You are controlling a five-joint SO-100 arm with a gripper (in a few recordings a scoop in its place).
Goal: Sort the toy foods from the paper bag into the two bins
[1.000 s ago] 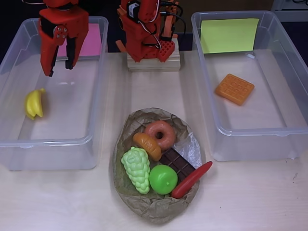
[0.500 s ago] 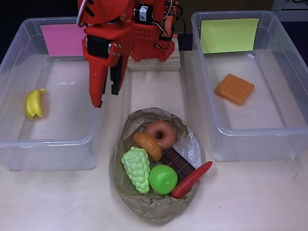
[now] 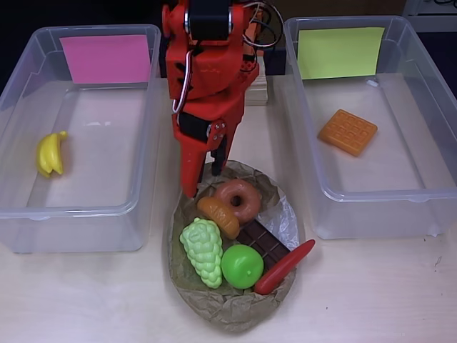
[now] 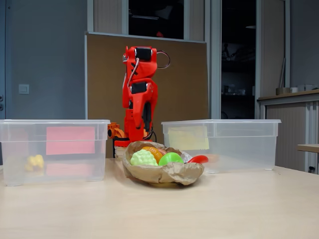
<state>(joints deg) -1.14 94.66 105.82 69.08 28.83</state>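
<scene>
Red arm's claw over back-left rim of paper bag, fingers a little apart, nothing held.

Overhead view: claw tips point down, just beside the brown donut and bread roll; can't tell if touching the bag. Bag sits on the bench between the two bins, holding donut, roll, light green grapes, green apple, dark chocolate bar, red chili. Left bin with pink card has yellow bananas. Right bin with yellow-green card has orange waffle. Fixed view: arm upright behind the bag.
</scene>
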